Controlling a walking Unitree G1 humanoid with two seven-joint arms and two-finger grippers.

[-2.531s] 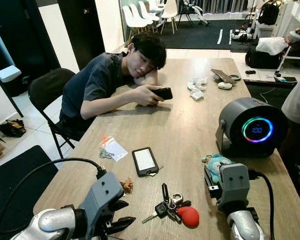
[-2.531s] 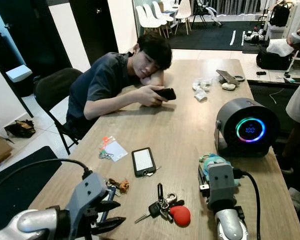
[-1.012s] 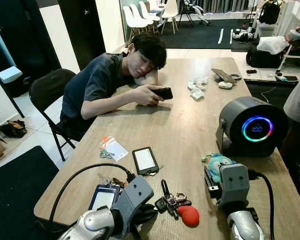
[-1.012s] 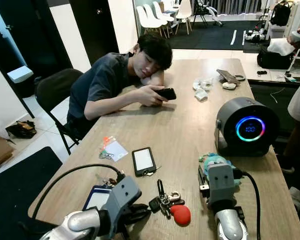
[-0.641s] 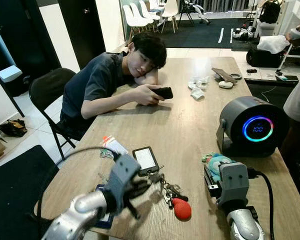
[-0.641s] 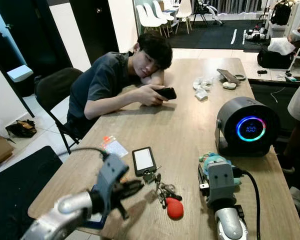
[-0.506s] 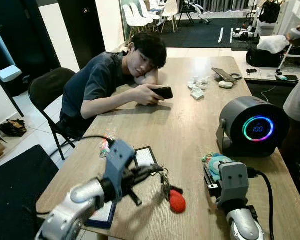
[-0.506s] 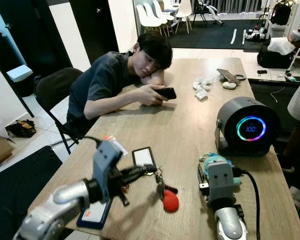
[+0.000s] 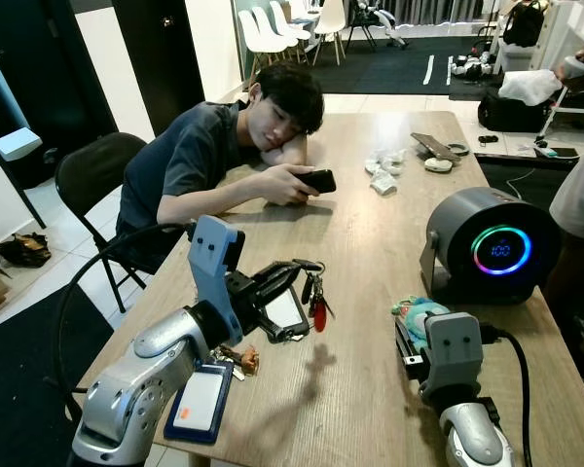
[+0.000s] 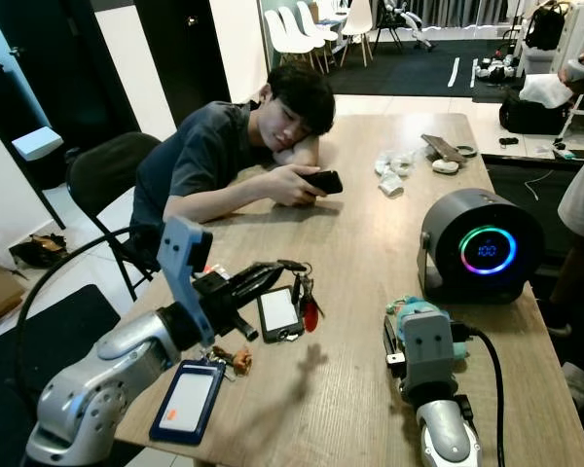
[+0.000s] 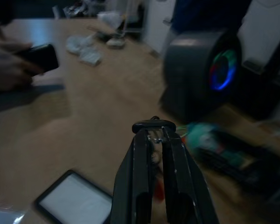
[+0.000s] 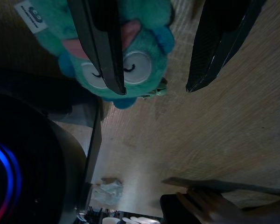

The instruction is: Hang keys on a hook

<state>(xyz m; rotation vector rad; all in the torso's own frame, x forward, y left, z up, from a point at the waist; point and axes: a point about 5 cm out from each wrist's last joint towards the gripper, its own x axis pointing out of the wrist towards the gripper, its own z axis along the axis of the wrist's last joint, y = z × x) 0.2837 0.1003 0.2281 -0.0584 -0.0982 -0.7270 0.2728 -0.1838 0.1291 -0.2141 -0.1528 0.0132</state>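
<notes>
Left gripper [image 9: 294, 269]: raised above wooden table [image 9: 370, 233], jaws pinched on ring of key bunch w/ red fob [image 9: 314, 295], dangling beside black-framed card holder.
Right gripper [image 12: 154, 65]: jaws wide, over teal plush toy [image 12: 119, 60], near right.

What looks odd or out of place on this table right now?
The keys hang in mid-air from the shut left gripper, above the table. A person slumps with head resting on the table, holding a phone. The right gripper is open over a teal plush toy.

red-tagged keys [image 9: 314, 295], teal plush toy [image 12: 115, 60], wood-grain table [image 9: 370, 243]
</notes>
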